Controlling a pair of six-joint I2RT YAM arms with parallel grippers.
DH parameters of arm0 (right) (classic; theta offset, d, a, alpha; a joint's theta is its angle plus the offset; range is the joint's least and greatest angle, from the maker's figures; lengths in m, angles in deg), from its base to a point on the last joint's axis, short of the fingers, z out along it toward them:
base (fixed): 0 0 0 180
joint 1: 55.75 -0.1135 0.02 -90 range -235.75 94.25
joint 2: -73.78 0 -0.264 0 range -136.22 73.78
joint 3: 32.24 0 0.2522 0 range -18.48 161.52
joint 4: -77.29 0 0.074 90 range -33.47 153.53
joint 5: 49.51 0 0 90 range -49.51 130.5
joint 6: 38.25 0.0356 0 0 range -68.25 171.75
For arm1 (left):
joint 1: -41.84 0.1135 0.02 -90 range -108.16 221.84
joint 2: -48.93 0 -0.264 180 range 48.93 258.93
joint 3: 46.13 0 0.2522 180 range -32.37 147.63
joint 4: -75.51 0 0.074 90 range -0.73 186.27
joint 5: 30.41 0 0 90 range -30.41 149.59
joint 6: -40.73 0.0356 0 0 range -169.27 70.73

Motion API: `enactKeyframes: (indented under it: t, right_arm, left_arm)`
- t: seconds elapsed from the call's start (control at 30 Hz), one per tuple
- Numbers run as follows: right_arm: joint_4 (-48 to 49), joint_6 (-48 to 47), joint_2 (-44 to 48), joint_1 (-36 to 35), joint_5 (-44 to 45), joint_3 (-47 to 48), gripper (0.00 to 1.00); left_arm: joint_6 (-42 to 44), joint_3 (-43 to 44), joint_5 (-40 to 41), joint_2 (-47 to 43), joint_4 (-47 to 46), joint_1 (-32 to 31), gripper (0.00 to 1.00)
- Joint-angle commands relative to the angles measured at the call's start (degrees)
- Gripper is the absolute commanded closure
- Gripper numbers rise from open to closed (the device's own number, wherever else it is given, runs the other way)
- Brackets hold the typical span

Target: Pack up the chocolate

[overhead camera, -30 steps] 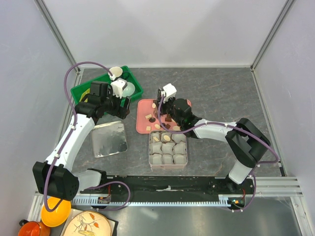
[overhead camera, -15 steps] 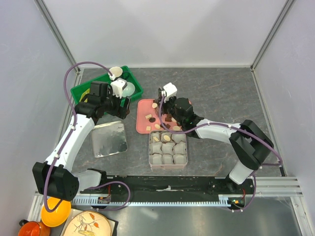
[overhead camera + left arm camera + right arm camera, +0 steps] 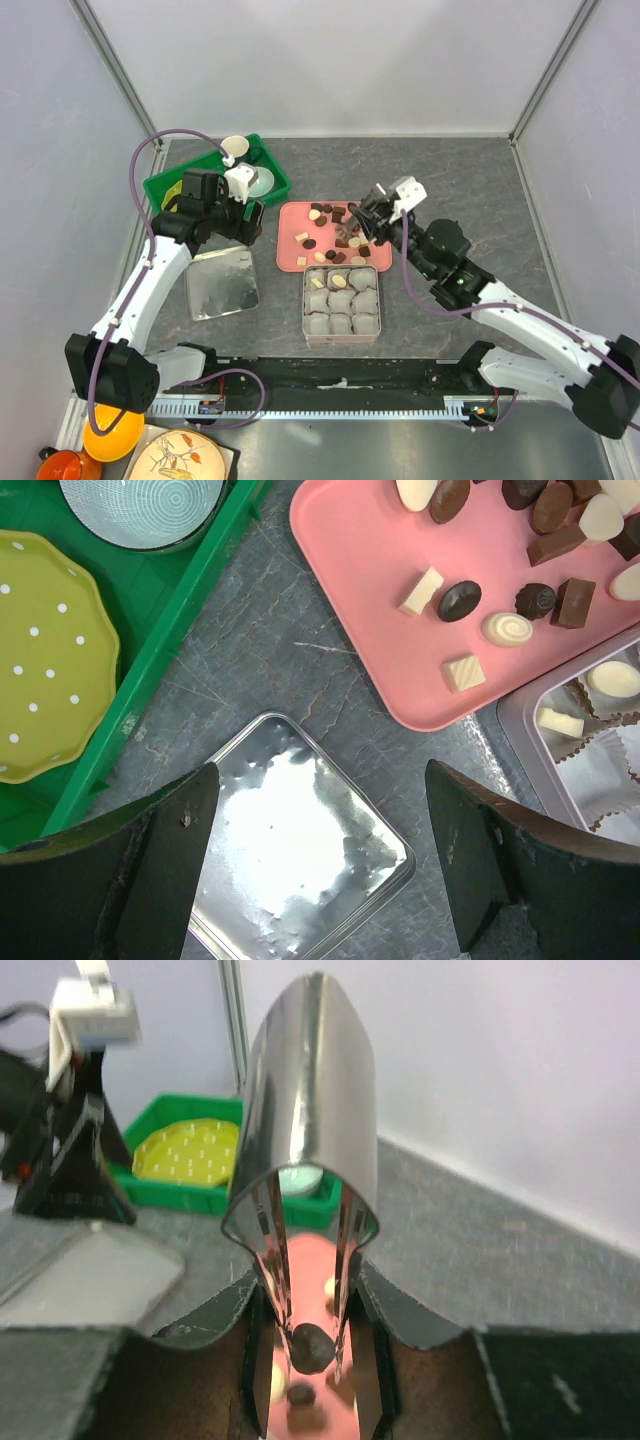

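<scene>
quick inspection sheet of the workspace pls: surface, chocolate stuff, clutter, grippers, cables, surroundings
surface: grey stone-look table, no spills seen
job's things: chocolate pieces loose on the pink tray; tin of paper cups, a few filled; silver lid flat beside it
clutter: green bin holding a yellow plate and a bowl
grippers: left gripper open above the lid; right gripper fingers squeeze tongs that pinch one dark piece
cables: purple cable loops along each arm, no snag seen
surroundings: white enclosure walls
</scene>
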Motion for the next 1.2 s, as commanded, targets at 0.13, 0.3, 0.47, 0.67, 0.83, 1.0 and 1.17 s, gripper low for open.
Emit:
enactKeyframes:
  t: [0.13, 0.3, 0.47, 0.67, 0.83, 1.0, 1.17]
  right_arm:
    - [-15.32, 5.63, 12.60, 0.04, -2.42, -7.64, 0.77]
    - [-16.04, 5.89, 13.57, 0.13, -1.99, -9.31, 0.76]
    - [-13.49, 5.46, 11.73, 0.04, -1.81, -10.01, 0.76]
    - [-11.55, 5.54, 9.09, 0.04, -1.72, -10.45, 0.69]
    - [-11.46, 5.37, 9.44, 0.04, -1.55, -10.45, 0.65]
    - [-11.64, 5.28, 9.97, 0.22, -1.72, -10.02, 0.61]
    - [-12.34, 5.10, 10.41, 0.13, -1.81, -9.40, 0.59]
  left_arm:
    - [1.95, -0.12, 0.81, -1.93, -1.57, 0.21, 0.10]
    - [1.50, -0.21, 0.37, -1.84, -1.48, 0.21, 0.10]
    - [1.42, -0.21, 0.46, -1.93, -1.48, 0.21, 0.10]
    - [1.68, -0.82, 0.72, -1.93, -1.48, 0.21, 0.10]
    - [2.03, -1.17, 0.81, -1.93, -1.66, 0.21, 0.10]
    - [1.86, -1.00, 0.72, -2.02, -1.66, 0.21, 0.10]
    - [1.86, -1.08, 0.72, -2.46, -1.49, 0.21, 0.10]
